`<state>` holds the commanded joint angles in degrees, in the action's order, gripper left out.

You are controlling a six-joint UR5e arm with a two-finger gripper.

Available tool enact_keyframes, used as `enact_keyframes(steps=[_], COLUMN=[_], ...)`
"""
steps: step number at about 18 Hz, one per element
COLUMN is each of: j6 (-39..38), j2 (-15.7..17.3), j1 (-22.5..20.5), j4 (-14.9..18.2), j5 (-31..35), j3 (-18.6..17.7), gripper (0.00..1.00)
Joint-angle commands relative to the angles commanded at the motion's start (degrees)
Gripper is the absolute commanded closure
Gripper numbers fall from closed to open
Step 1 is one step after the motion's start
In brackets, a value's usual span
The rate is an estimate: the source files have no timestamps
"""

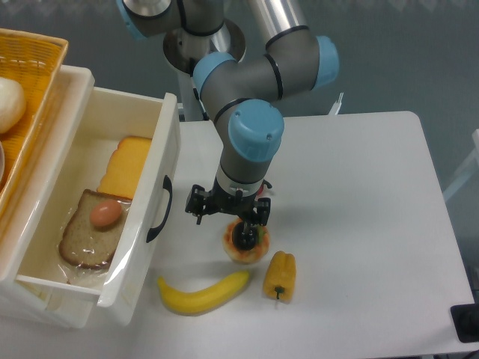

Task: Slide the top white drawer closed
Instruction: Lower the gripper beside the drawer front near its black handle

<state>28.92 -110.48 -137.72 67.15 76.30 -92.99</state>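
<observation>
On the left side of the white counter (359, 187), at about nine o'clock, the top white drawer (138, 232) is pulled out and stands open. Its flat front has one black curved handle (159, 209) that faces the middle of the counter. Inside the drawer lies a slice of brown bread (78, 243) with a small brown egg (106, 214) resting on it. Just above the bread, toward twelve o'clock, there is a flat yellow-orange slice that looks like cheese (123, 172).

A yellow woven basket (26, 90) sits at the far left, at about ten o'clock, next to the drawer. A white round thing (11, 105) lies in it.

The robot arm (251, 97) comes down from twelve o'clock to the middle of the counter. Its hand (241, 233) points straight down over a small round orange and yellow thing (245, 250), maybe a small pizza. The hand is spread open. The hand is to the right of the drawer front, near the handle but not touching it.

A yellow banana (202, 293) lies at six o'clock, close to the drawer's front corner. A yellow pepper (280, 275) lies just beside the banana's right end, below the round thing.
</observation>
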Motion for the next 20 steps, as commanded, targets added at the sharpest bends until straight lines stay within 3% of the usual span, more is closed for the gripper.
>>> enact_keyframes(steps=[20], j6=[0.00], j2=[-0.79], j1=[1.14], j4=[0.00], j5=[-3.35], j3=[-0.35], gripper=[0.00])
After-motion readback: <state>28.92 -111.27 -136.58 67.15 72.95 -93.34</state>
